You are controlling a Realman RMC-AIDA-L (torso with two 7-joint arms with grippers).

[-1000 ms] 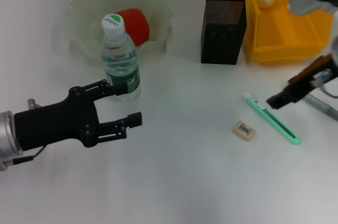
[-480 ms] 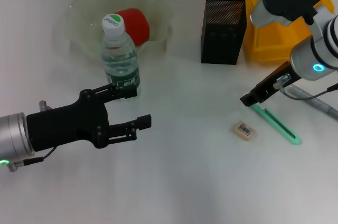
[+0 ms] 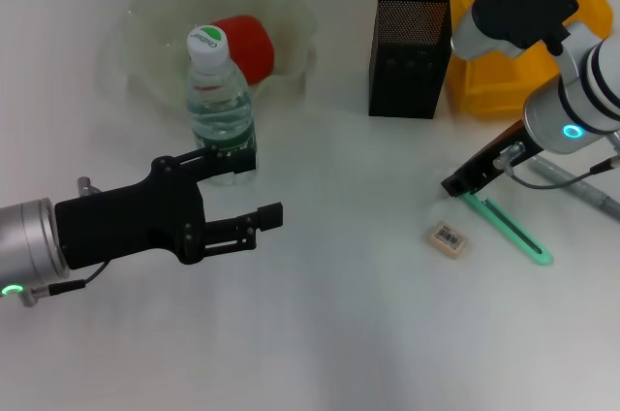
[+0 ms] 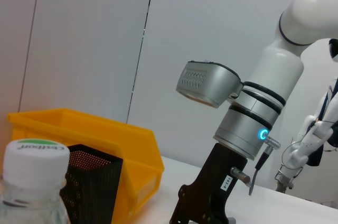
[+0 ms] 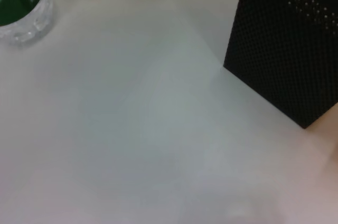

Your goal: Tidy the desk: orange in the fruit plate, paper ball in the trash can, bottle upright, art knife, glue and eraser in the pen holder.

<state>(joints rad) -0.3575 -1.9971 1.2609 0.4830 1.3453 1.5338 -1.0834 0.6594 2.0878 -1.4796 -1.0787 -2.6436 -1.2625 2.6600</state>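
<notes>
Head view: right pincer (image 3: 455, 184) touches the art knife (image 3: 506, 227).

Two arms, black pincers on metal-and-white bodies

The left pincer (image 3: 247, 192) is matte black with visible screws, behind it a silver cuff lit green; the right pincer (image 3: 455, 184) is black, behind it white-grey joints, a cyan ring light, thin cables.

We see white desk surface (image 3: 339, 333), matte, evenly lit, only soft shadows on it. In left wrist view we see pale grey wall (image 4: 95, 49) made of flat panels, with thin dark vertical seams between them. Light on wall is even. We cannot see floor or window.
</notes>
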